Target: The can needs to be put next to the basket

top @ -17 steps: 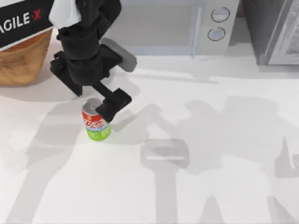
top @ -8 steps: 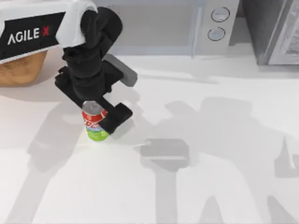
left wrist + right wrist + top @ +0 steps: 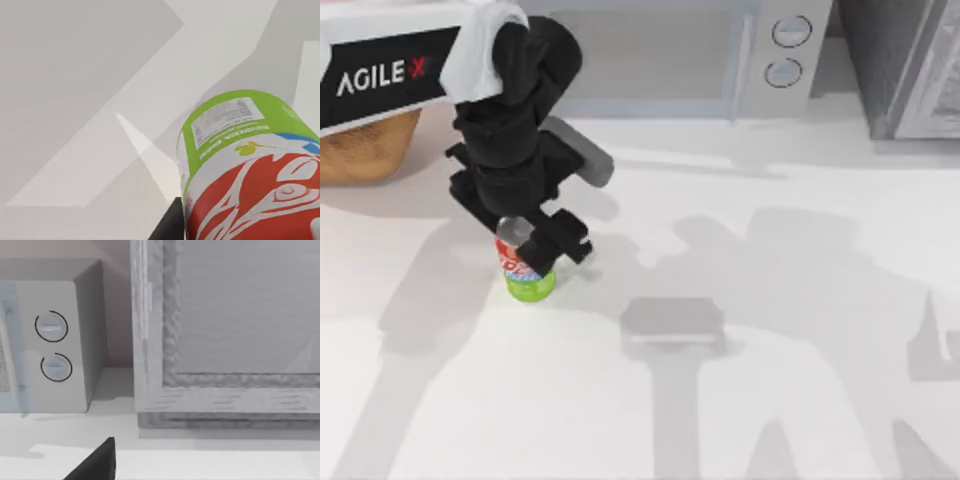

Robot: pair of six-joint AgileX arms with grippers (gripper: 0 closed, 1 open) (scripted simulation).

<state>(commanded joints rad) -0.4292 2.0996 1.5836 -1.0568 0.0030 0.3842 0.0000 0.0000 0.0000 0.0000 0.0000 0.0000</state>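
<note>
Now the can (image 3: 527, 268), a smooth metal cylinder with a red band and green base, stands upright on the white table (image 3: 770, 400) toward its left side, our left tool (image 3: 525, 243) pinching it near the top. We judge the grasp is being secured; next comes a lift toward the woven wicker basket (image 3: 365, 150) at the far left corner. Our right arm stays parked.

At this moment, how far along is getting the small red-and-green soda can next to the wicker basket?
Done: the left gripper has reached the small red, light blue and green soda can and straddles its top; the left wrist view shows the can close up. In hand: securing the grip, though the can stands on the white table. Left: lifting and carrying it to the orange-brown woven wicker basket at the table's far left.
</note>
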